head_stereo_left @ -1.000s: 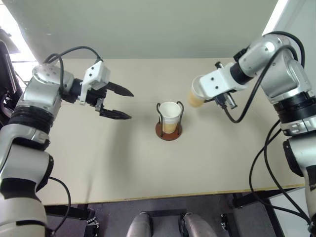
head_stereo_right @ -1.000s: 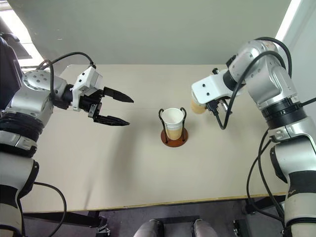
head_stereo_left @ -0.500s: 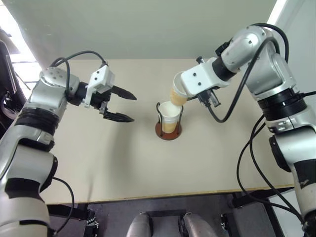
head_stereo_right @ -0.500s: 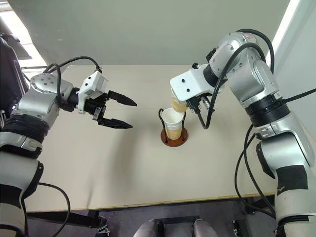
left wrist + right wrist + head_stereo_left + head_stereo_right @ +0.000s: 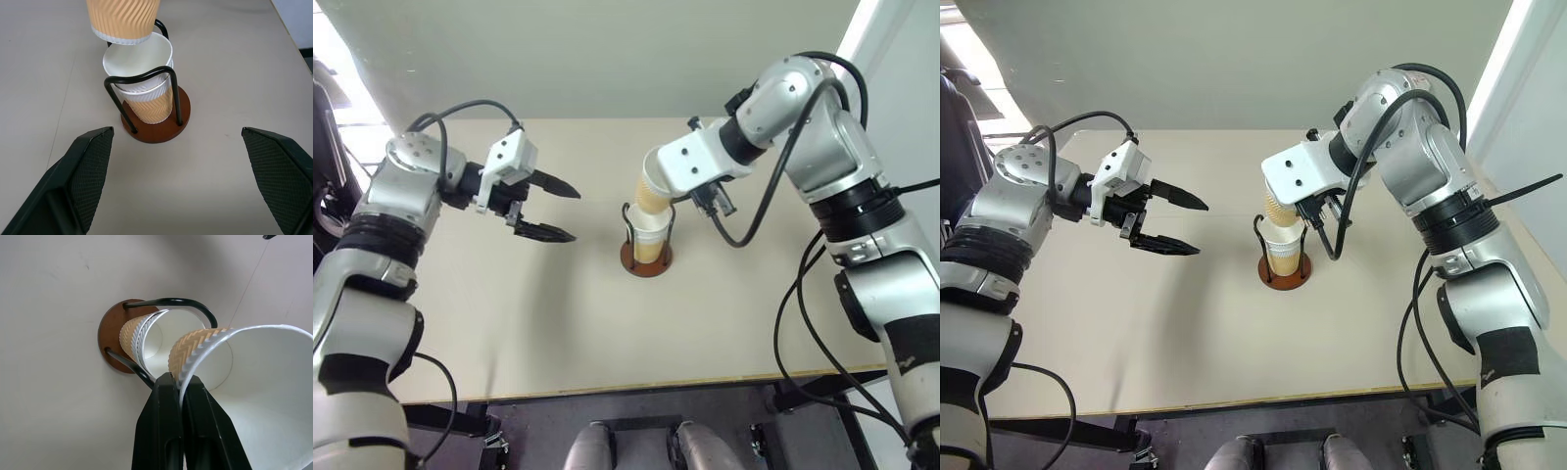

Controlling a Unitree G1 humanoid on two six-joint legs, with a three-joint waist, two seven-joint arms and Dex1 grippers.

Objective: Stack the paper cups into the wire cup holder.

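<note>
The wire cup holder, a reddish-brown disc with black wire loops, stands mid-table. Two nested paper cups sit upright in it. My right gripper is shut on the rim of another paper cup, one finger inside and one outside. That cup hangs tilted just above the nested cups' mouth, its base over their rim, also seen as the ribbed tan cup. My left gripper is open and empty, held above the table to the left of the holder and pointing at it.
The beige table runs to a front edge near me and a pale wall at the back. Black cables hang from my right arm beside the holder.
My right arm has swung left with the cup, from right of the holder to just above the nested cups. My left gripper has stayed where it was, open.
</note>
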